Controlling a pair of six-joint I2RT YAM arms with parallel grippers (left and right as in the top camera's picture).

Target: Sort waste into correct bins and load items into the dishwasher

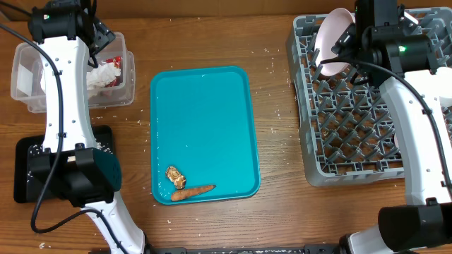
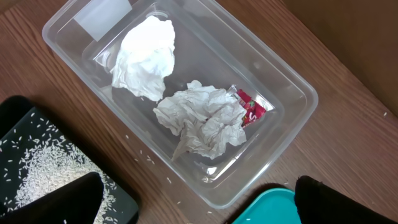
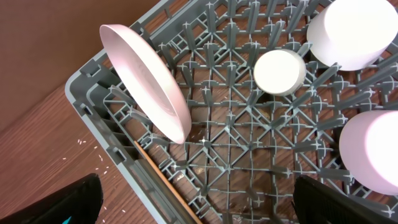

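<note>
A teal tray [image 1: 205, 106] lies mid-table with a carrot piece [image 1: 192, 192] and a brown food scrap [image 1: 175, 176] at its near edge. A clear bin [image 1: 120, 95] at the far left holds crumpled white tissues [image 2: 202, 118] and a red wrapper [image 2: 252, 109]. My left gripper [image 1: 102, 39] hovers over this bin, open and empty [image 2: 199, 208]. A grey dish rack [image 1: 311, 127] stands on the right. A pink plate [image 1: 330, 42] stands on edge in its far left corner. My right gripper [image 1: 351, 46] is above the plate [image 3: 149, 87], open and empty [image 3: 199, 205].
A black tray [image 1: 25, 169] strewn with rice [image 2: 43, 168] lies at the left, near the clear bin. The rack also holds a small white cup [image 3: 280, 71], a white bowl [image 3: 351, 31], a pink bowl [image 3: 373, 149] and a brown stick [image 3: 168, 183]. Rice grains are scattered on the table.
</note>
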